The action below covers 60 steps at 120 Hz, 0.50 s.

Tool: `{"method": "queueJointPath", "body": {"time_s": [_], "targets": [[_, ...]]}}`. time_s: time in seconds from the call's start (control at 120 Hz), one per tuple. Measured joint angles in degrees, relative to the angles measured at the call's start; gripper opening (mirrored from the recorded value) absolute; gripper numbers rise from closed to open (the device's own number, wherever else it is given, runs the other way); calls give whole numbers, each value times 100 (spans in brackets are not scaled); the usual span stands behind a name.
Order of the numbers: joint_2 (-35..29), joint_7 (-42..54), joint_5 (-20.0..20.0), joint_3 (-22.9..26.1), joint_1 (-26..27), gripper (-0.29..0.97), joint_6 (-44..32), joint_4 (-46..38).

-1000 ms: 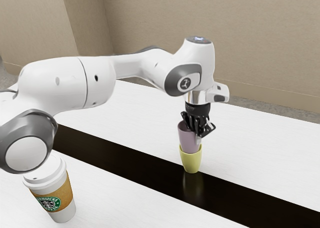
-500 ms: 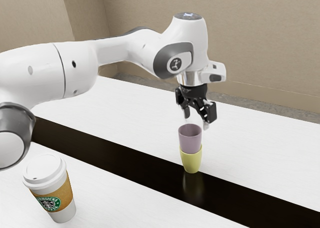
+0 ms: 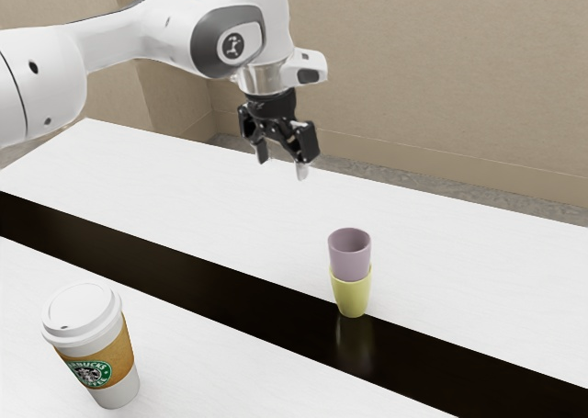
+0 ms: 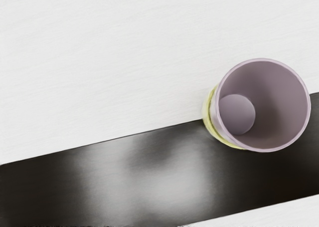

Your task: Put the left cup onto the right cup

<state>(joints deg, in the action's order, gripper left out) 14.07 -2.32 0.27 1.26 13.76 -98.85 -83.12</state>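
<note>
Gripper (image 3: 281,161): is hanging in the air well above the table, up and toward the exterior view's left of the two stacked cups, touching nothing.
Fingers (image 3: 305,148): are standing apart, pointing downward, with nothing between them.
Arm (image 3: 138,32): is reaching in from the exterior view's upper left, its white links crossing above the table's far half.
Purple cup (image 3: 349,248): is sitting upright inside the yellow-green cup, mouth up, with its upper part rising clear of the lower cup's rim.
Yellow-green cup (image 3: 352,294): is standing upright at the far edge of the dark band, carrying the purple cup.
Wrist view: is looking down into the purple cup (image 4: 259,105), whose round floor is showing; a thin crescent of the yellow-green cup (image 4: 211,118) is peeking out beside it.
Table (image 3: 478,253): is showing a white top crossed by a glossy dark band (image 3: 230,294), which is mirroring the stacked cups faintly.
Paper coffee cup (image 3: 90,349): is standing upright near the exterior view's lower left corner, white-lidded, with a brown sleeve and a green round logo, well apart from the stack.
Wall (image 3: 441,60): is running plain beige behind the table.
</note>
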Motion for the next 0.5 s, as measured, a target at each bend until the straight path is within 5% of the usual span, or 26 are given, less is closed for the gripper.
{"method": "queueJointPath", "body": {"time_s": [0.5], "targets": [[-837,565,46,-334,-317,68,368,-240]]}}
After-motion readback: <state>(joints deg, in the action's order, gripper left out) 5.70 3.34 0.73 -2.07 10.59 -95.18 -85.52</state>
